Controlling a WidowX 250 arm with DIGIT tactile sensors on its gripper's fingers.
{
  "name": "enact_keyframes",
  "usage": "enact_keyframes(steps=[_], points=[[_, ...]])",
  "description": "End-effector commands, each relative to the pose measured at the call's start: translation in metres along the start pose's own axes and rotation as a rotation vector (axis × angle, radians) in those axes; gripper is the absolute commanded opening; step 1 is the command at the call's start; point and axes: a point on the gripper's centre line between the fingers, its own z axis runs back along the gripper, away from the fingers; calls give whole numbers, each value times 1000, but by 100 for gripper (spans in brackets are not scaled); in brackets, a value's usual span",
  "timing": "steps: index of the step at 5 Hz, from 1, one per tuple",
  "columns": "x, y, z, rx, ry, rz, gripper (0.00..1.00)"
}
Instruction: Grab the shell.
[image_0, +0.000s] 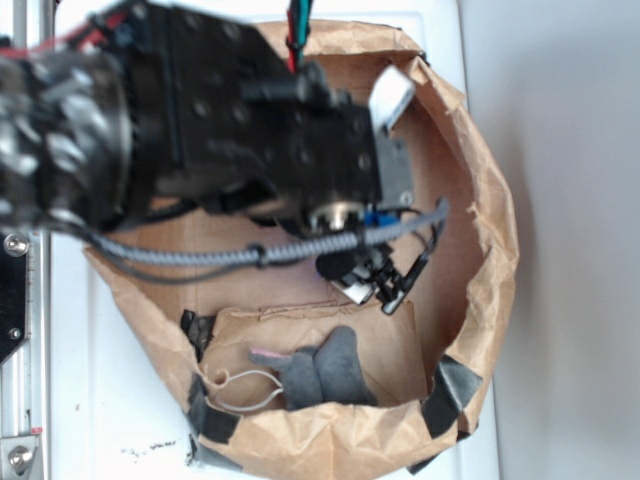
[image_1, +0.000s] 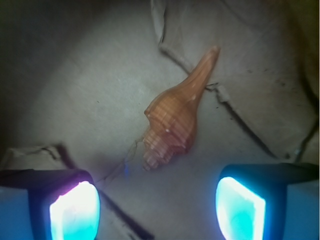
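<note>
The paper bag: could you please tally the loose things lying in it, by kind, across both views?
Shell: 1
Grey plush toy: 1
Total: 2
The shell shows only in the wrist view, lying between the open fingers and ahead of them; the bag holds both.

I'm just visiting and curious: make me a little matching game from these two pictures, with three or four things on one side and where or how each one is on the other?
Things:
1. shell
2. grey plush toy
3. gripper
4. paper bag

Descriptions:
A. open, fingers glowing blue
B. brown, crumpled walls around the scene
C. orange-brown, lying free between and beyond the fingers
D. by the bag's near wall, exterior view

Pairs: 1-C, 2-D, 3-A, 4-B
</note>
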Motion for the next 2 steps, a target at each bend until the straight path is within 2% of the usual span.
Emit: enact_keyframes(steps=[1, 2], points=[[31, 3, 4, -24, -117, 23, 100], [34, -1, -5, -13, -151, 37, 100]])
